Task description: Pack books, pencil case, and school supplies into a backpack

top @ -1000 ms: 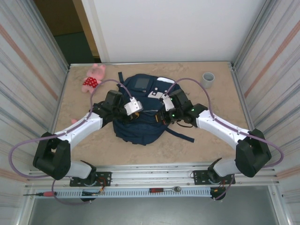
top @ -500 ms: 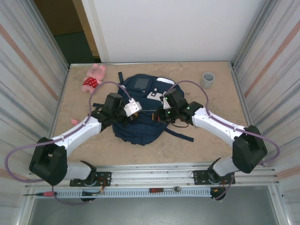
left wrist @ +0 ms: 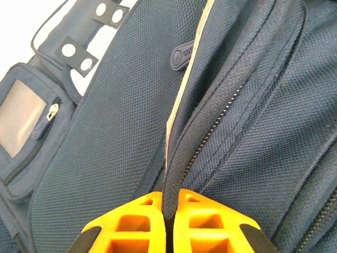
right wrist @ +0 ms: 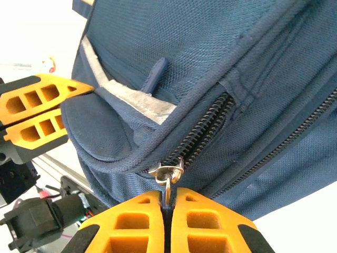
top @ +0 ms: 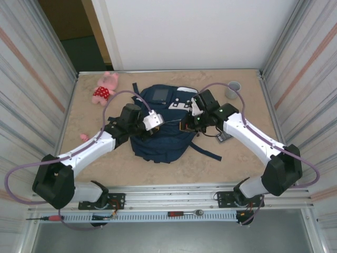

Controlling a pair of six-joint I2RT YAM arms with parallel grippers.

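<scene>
Orange fingers [right wrist: 131,224] of our right gripper [right wrist: 167,200] press together on the metal zipper pull [right wrist: 167,174], placed, we judge, to run the zipper along its track. Our left gripper [left wrist: 169,203] pinches a corded seam [left wrist: 178,155] to brace the fabric. Around them the navy backpack [top: 158,145] lies flat between both arms, with the plush toy [top: 104,87] far left and the cup [top: 232,90] far right.

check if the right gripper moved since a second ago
yes, the right gripper shifted up and right in the top view, toward the grey cup, shut on the backpack zipper pull
</scene>
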